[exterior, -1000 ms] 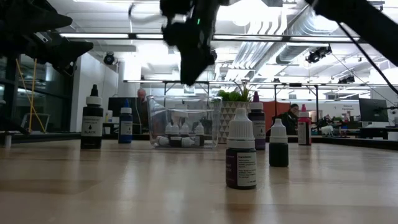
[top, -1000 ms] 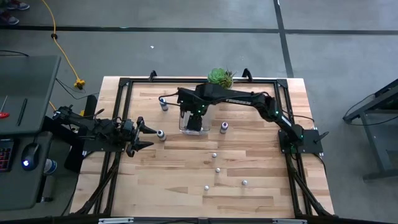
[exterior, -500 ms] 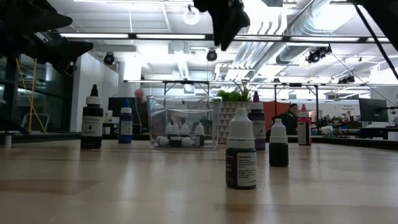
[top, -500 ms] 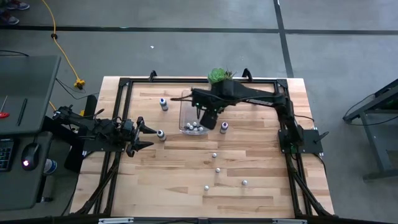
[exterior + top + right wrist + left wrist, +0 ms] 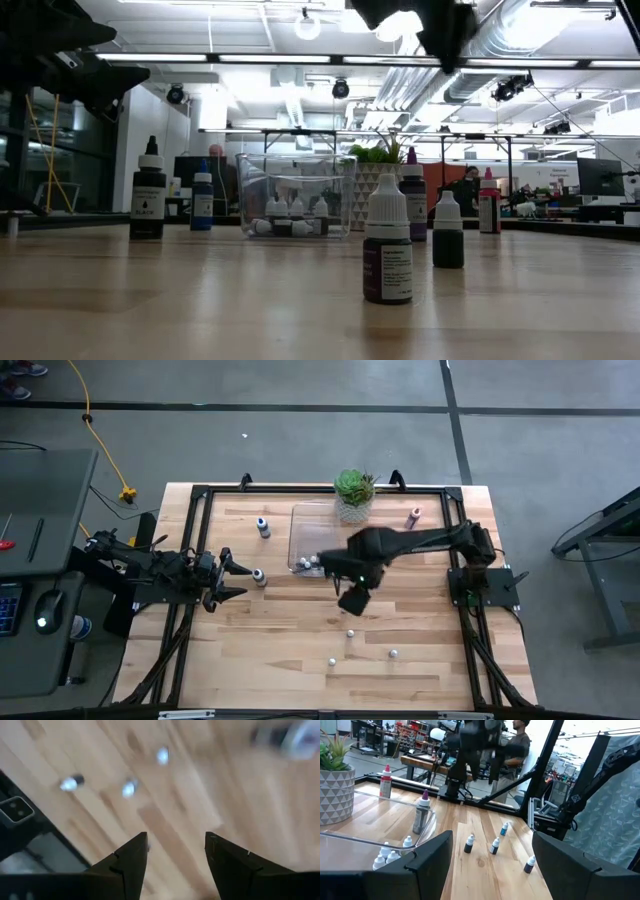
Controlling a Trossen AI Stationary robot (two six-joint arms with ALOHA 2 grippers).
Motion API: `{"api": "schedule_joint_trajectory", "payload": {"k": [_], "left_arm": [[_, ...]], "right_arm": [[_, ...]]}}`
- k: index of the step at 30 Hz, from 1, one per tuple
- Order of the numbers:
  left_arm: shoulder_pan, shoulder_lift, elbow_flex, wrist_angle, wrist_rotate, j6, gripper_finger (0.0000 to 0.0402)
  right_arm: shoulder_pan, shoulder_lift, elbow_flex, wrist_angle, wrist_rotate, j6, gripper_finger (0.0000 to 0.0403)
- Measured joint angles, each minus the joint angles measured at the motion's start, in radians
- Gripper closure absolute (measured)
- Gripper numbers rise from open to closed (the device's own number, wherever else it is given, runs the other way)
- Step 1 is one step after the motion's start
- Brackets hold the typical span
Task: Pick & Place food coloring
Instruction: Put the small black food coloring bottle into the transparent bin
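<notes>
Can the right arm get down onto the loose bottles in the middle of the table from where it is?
Probably yes. The right claw hangs open and empty just beside the nearest loose bottle, with only bare table between them. The bin and plant sit behind it.

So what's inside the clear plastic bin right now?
The clear bin holds a few small white-capped food coloring bottles clustered along one wall. The exact count cannot be told, since they overlap.

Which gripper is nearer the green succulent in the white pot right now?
Right. The right gripper hangs over mid-table, in front of the green succulent in the white pot; the left gripper waits farther off at the table's left edge.
</notes>
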Motion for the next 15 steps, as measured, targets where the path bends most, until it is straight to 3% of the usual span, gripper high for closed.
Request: {"api": "schedule_joint_trajectory", "payload": {"k": [7,15], "left_arm": [[0.0,0.0,0.0,0.0,0.0,0.0,0.013],[0.0,0.0,0.0,0.0,0.0,0.0,0.013]], "right_arm": [[0.051,-0.037,-0.222,0.202,-0.049,0.289,0.0214],[0.071,-0.034,-0.396,0.51,0.008,0.522,0.0214]]}}
